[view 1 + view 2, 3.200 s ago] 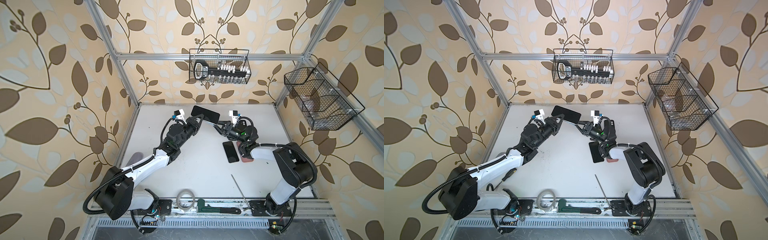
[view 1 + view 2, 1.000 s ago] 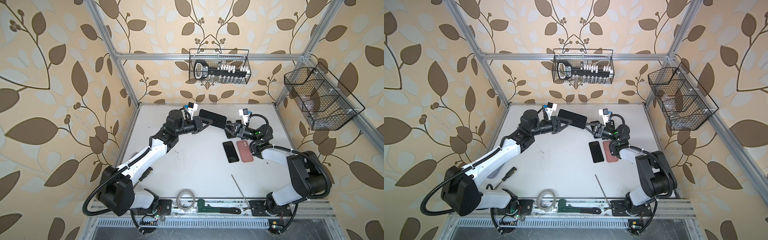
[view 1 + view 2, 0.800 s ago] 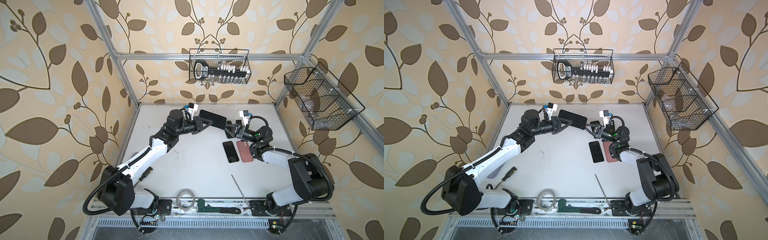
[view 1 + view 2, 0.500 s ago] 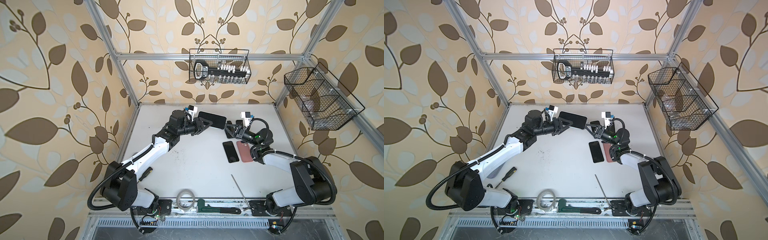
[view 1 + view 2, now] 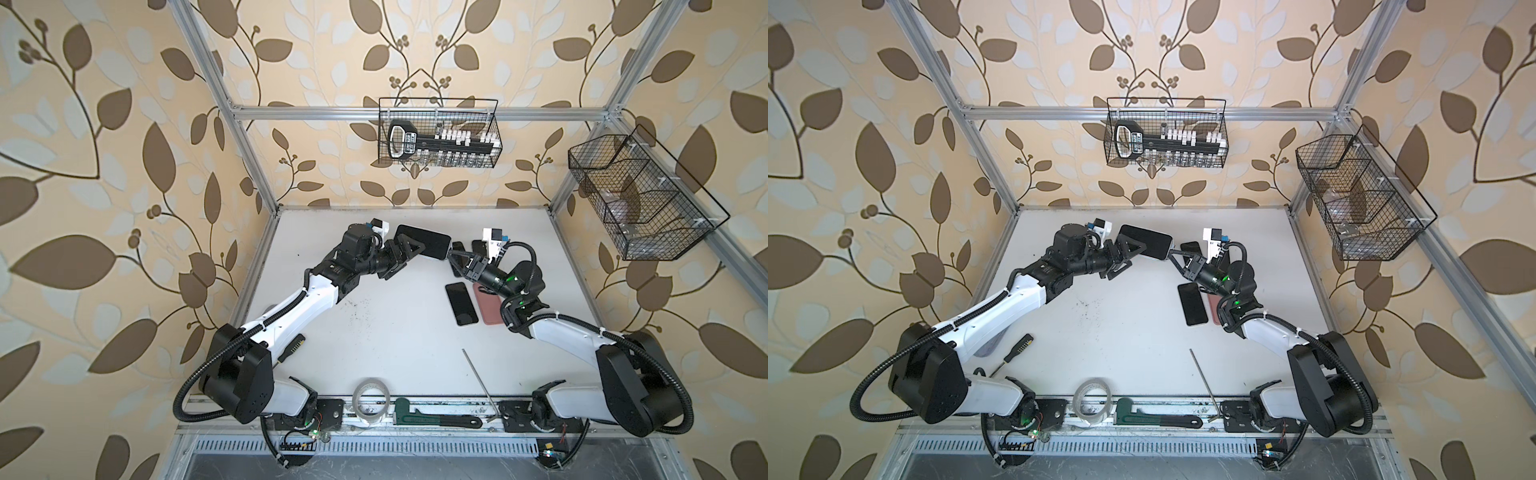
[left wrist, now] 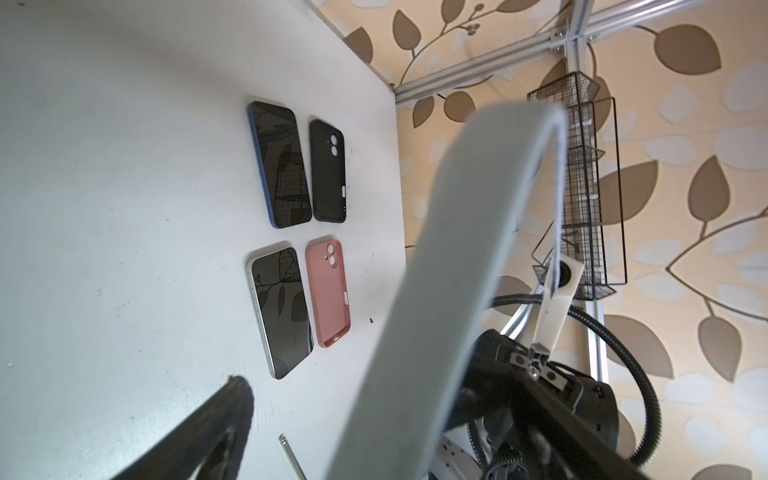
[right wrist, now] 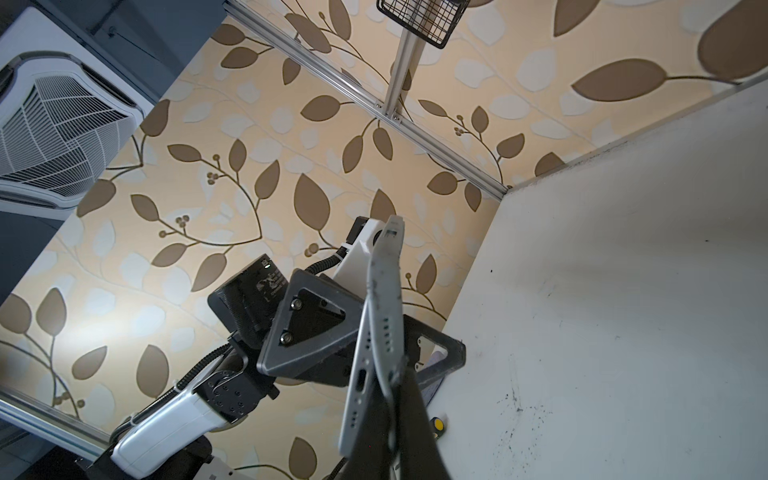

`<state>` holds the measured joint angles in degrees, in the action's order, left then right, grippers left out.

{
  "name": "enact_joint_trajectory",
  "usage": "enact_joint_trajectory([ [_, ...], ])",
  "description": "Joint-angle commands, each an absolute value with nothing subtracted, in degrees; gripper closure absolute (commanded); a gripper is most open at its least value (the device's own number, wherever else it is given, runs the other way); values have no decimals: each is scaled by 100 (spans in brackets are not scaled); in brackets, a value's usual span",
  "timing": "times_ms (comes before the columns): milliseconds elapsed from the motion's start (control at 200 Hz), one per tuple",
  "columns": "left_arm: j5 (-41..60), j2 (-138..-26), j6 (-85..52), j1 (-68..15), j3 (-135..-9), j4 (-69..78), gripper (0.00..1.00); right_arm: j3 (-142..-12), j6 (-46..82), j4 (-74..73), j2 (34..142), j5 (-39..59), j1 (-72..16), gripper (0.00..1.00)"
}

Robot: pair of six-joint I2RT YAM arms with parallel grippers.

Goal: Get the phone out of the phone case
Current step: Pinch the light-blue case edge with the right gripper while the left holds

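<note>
Over on the left of both top views a screwdriver (image 5: pixel 1017 349) lies on the table (image 5: pixel 395 340) beside the left arm. Toward the upper middle, the left gripper (image 5: pixel 409 257) straddles the left end of the phone (image 5: pixel 428 245) with its fingers (image 6: pixel 220 419) spread wide. In the left wrist view one of them stands well clear of the grey case (image 6: pixel 453 291). The phone, screen up and in its case, hangs in the air above the back of the table, between the two grippers. At its right end the right gripper (image 5: pixel 454 261) has its fingers (image 7: pixel 409 424) pinched on the case's lip, which in the right wrist view stands a little off the phone's silver edge. Right of centre a second phone (image 5: pixel 461 303) and a pink case (image 5: pixel 490 309) lie side by side on the table.
</note>
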<state>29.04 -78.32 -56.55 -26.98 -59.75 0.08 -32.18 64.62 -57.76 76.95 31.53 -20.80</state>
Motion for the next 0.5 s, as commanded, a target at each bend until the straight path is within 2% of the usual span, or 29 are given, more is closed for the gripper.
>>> enact_joint_trajectory([
  [0,2395,-7171,-6162,-2728,-5849,-195,1,-3184,6140,-5828,7471,2440,-2259,100],
  [235,1956,-6573,-7231,-3100,-5425,261,1,-3099,6098,-5855,7675,1628,-2692,100],
  [495,1538,-6573,-8204,-3641,-5087,1214,1,-2869,6188,-5915,7739,526,-3231,100],
])
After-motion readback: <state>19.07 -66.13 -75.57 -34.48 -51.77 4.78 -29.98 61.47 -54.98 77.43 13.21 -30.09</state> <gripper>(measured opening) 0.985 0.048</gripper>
